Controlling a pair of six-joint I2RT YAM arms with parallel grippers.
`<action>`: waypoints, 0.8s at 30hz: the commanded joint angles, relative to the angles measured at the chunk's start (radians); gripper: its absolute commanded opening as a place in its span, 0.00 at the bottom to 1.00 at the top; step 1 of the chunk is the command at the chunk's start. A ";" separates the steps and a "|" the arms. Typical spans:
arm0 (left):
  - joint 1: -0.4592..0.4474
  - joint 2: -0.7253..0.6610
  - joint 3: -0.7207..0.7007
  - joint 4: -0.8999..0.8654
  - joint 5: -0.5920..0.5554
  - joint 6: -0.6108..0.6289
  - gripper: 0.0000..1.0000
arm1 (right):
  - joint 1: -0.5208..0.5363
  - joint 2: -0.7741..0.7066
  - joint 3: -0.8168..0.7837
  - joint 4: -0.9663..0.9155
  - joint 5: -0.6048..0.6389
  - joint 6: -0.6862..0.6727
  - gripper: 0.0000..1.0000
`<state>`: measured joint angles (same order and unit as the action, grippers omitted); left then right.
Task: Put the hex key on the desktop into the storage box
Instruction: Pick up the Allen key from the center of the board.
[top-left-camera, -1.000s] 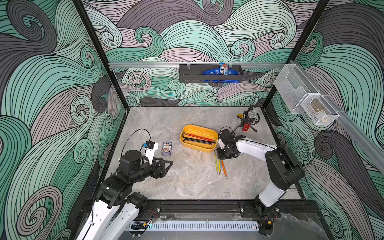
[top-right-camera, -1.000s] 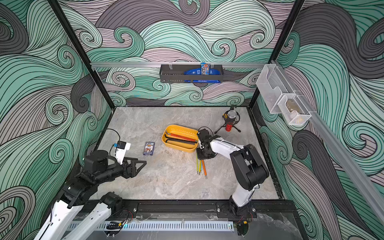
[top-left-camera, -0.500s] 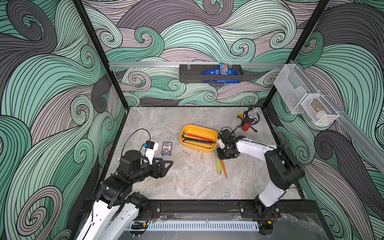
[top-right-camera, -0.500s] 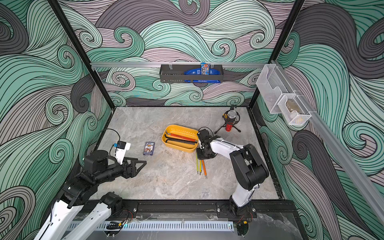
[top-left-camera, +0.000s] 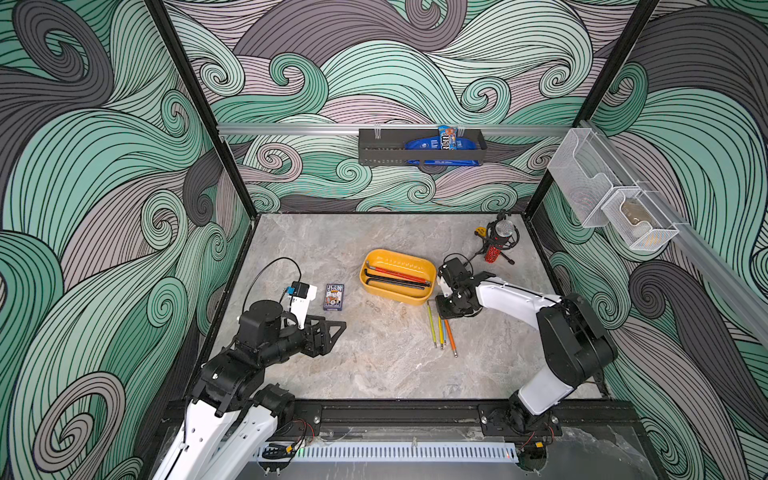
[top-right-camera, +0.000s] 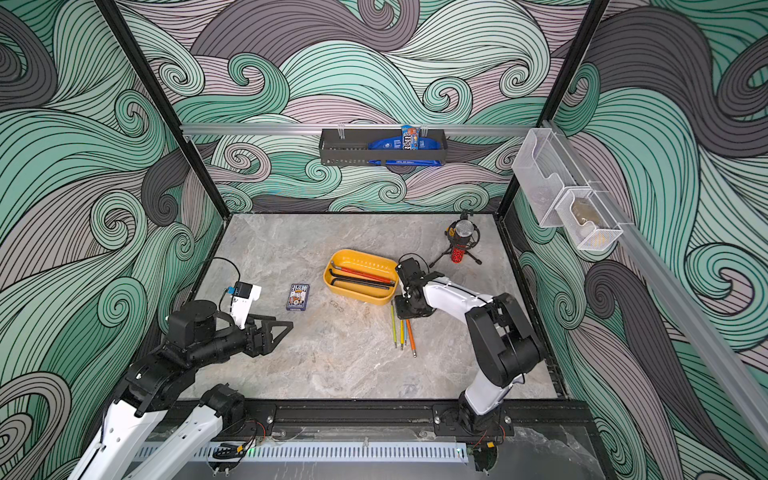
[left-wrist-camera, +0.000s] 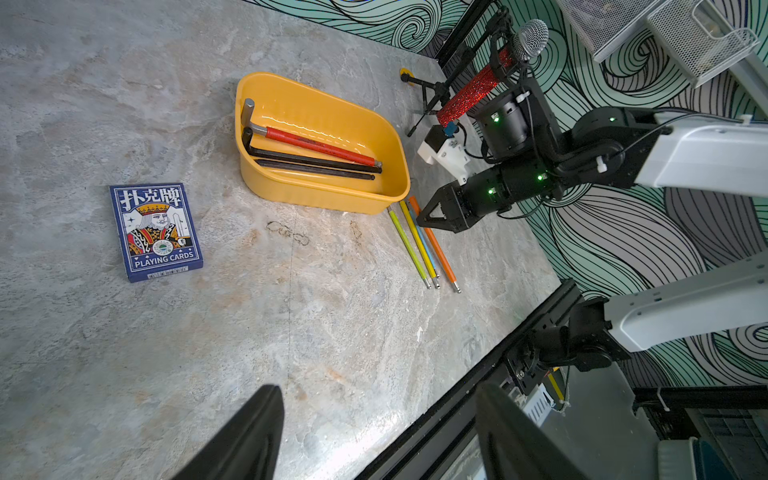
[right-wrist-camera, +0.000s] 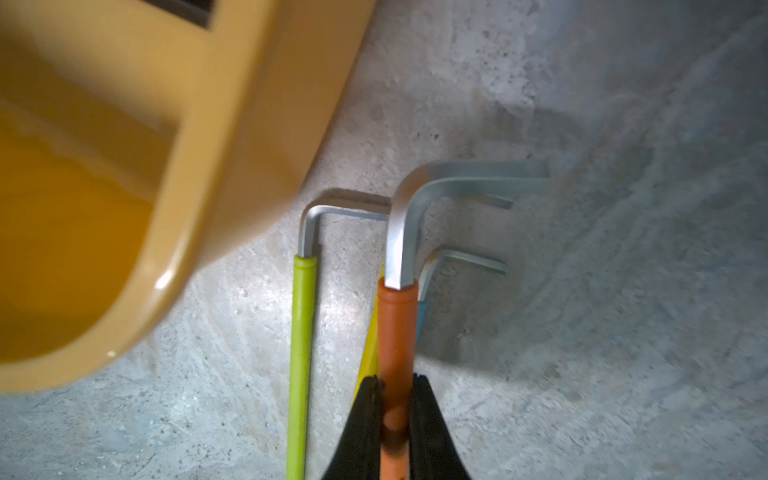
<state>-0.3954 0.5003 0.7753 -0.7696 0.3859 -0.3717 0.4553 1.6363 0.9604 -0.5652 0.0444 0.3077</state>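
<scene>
The yellow storage box (top-left-camera: 398, 297) stands mid-desktop (top-left-camera: 374, 370) and holds a red-sleeved hex key (top-left-camera: 399, 275) and two black ones. Beside its right end lie several colour-sleeved hex keys on the desktop: green (right-wrist-camera: 300, 332), yellow, blue and orange (right-wrist-camera: 397, 328). My right gripper (right-wrist-camera: 397, 380) is low over them and shut on the orange hex key's sleeve; in both top views it (top-left-camera: 446, 311) sits just right of the box (top-right-camera: 359, 296). Near the front left, my left gripper (left-wrist-camera: 376, 388) hovers open and empty, well away from the box.
A blue playing-card pack (top-left-camera: 334, 296) lies left of the box. A red microphone on a tripod (top-left-camera: 496, 245) stands at the back right. A black rack (top-left-camera: 419, 151) hangs on the back wall and white mesh baskets (top-left-camera: 611, 203) on the right wall.
My right gripper's jaws have closed onto the orange hex key; the arm has hardly shifted. The left arm has not moved.
</scene>
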 joint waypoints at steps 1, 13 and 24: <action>-0.004 0.000 0.003 0.021 0.001 -0.004 0.76 | 0.005 -0.061 0.012 -0.027 0.050 0.022 0.00; -0.004 0.001 0.006 0.023 0.006 -0.009 0.76 | 0.003 -0.090 0.090 -0.097 0.109 0.023 0.00; -0.005 -0.011 0.005 0.009 0.007 -0.018 0.76 | 0.000 -0.037 0.304 -0.170 0.135 -0.098 0.00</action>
<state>-0.3954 0.4999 0.7753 -0.7692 0.3862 -0.3786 0.4549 1.5864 1.2026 -0.7090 0.1631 0.2626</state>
